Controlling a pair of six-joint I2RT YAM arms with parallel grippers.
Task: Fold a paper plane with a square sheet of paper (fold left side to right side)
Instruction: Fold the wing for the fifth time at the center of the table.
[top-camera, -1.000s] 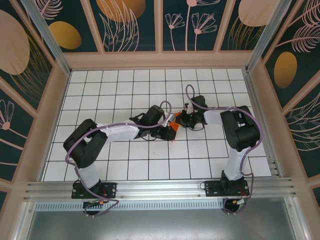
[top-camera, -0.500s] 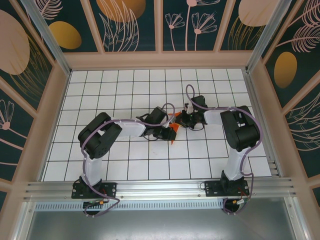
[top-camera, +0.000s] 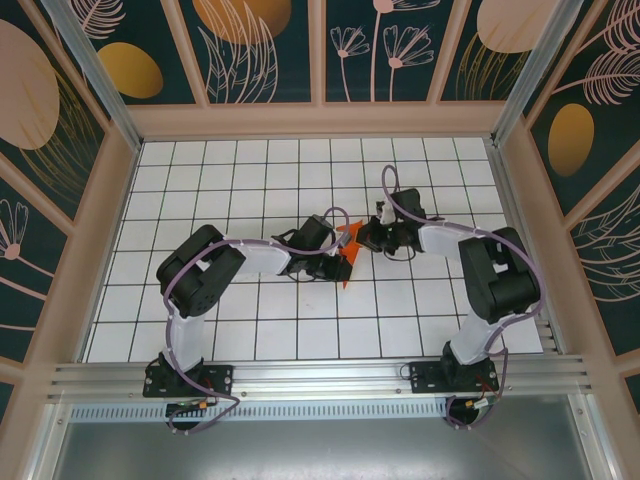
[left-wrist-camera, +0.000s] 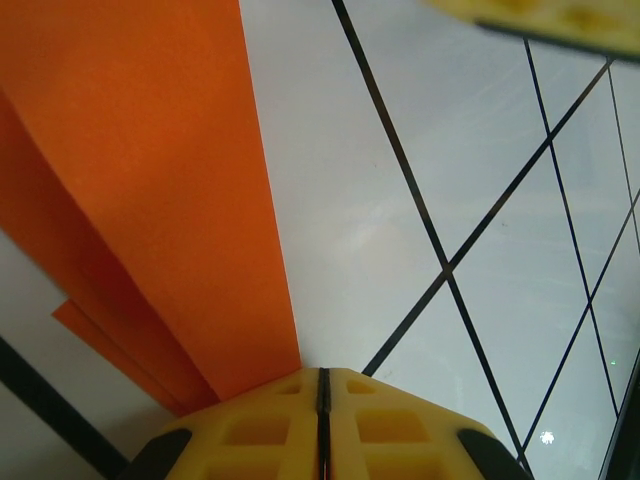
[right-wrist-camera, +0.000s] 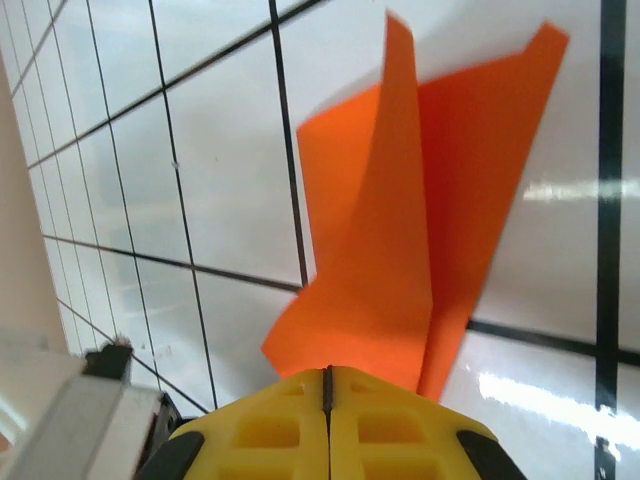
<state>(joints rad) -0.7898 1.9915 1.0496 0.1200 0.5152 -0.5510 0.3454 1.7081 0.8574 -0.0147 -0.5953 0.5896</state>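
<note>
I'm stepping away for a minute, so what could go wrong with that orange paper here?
Neither the left gripper nor right gripper pinches the thin paper, so it may unfold. The left one only presses at an edge, so it might slip out. The layers splay unevenly, so the next crease could land crooked.

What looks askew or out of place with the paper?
The orange paper is not lying flat: below the right fingers, its folded layers splay apart and stand up off the table. No tear shows.
</note>
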